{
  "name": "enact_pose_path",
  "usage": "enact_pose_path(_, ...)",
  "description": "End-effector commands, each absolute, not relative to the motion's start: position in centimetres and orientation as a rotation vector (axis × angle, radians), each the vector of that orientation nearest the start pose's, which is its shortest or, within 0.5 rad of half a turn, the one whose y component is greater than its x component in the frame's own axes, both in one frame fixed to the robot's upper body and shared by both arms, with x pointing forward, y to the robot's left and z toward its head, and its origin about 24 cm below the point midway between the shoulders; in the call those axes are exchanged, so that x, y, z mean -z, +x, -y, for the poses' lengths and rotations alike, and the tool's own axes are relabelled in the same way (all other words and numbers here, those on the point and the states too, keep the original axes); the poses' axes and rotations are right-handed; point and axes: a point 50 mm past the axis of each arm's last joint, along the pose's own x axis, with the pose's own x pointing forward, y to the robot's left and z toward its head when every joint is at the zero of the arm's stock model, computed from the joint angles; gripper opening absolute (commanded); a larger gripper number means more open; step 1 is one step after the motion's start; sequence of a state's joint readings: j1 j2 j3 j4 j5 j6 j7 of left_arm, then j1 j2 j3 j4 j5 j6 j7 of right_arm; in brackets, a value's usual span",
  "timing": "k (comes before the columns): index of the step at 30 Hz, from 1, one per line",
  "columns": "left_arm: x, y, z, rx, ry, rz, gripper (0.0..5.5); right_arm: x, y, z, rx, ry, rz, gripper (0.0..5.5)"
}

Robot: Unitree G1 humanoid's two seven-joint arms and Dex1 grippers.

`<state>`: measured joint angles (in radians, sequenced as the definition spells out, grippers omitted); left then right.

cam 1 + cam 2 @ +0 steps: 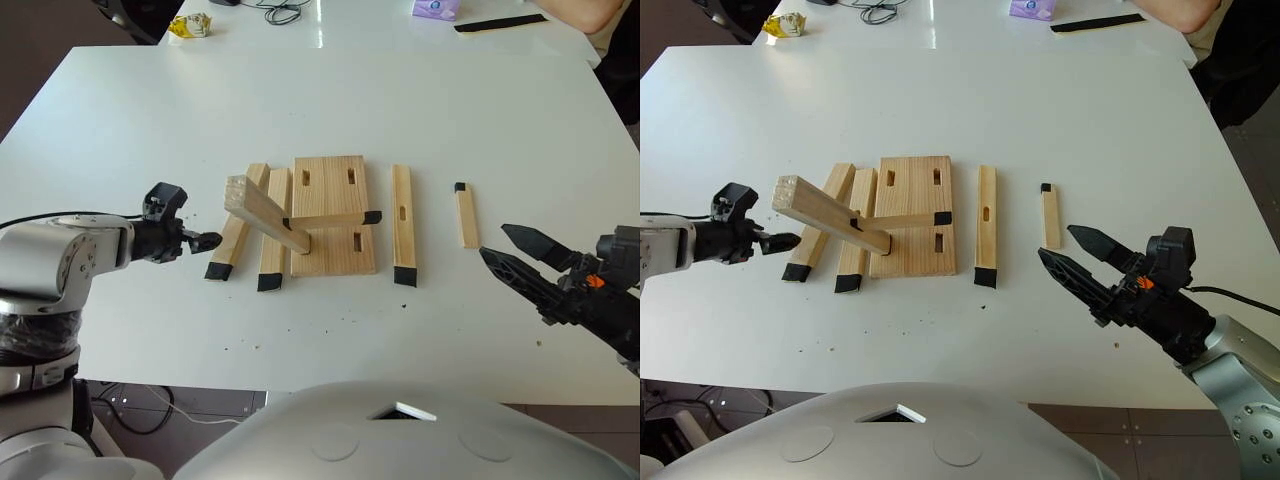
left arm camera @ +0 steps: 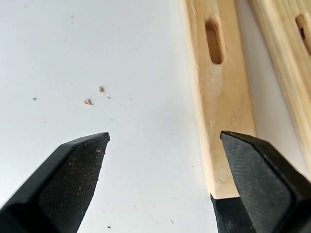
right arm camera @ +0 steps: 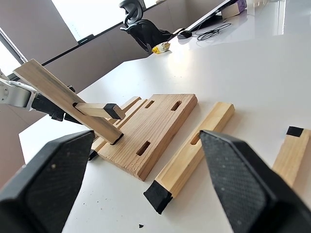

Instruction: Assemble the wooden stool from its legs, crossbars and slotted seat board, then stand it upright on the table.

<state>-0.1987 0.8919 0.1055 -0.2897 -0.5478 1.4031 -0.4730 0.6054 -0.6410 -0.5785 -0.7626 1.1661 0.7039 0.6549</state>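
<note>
The slotted seat board (image 1: pixel 340 178) lies flat mid-table. One leg (image 1: pixel 262 213) stands tilted, its lower end on the board, and a black-tipped crossbar (image 1: pixel 335 218) sticks out of it to the right. Two legs (image 1: pixel 273 235) lie left of the board, and another leg (image 1: pixel 402 225) lies to its right. A short crossbar (image 1: pixel 465 215) lies further right. My left gripper (image 1: pixel 205 240) is open, low beside the leftmost leg (image 2: pixel 221 87). My right gripper (image 1: pixel 494 242) is open and empty, just right of the short crossbar.
Wood crumbs (image 1: pixel 300 330) dot the table's near side. At the far edge are a yellow wrapper (image 1: pixel 190 25), cables (image 1: pixel 282 12), a purple box (image 1: pixel 436 8) and a black strip (image 1: pixel 500 23). Bare table (image 1: pixel 150 120) spreads to the left and behind the parts.
</note>
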Motion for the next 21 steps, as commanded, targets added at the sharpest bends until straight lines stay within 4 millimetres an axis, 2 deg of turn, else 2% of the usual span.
enact_pose_path(1, -11.8, 23.3, -26.3, 0.344, 0.13, -0.956, 4.24, -13.9, 12.3, 22.9, -0.737, 0.324, -0.28, 3.97)
enact_pose_path(10, -10.6, 21.5, -24.1, 0.348, 0.066, -0.996, 4.24, -13.8, 12.7, 23.0, -0.752, 0.309, -0.289, 3.97)
enact_pose_path(21, -8.3, 19.9, -23.4, 0.284, 0.112, -0.986, 4.24, -13.9, 13.2, 22.7, -0.773, 0.311, -0.283, 3.97)
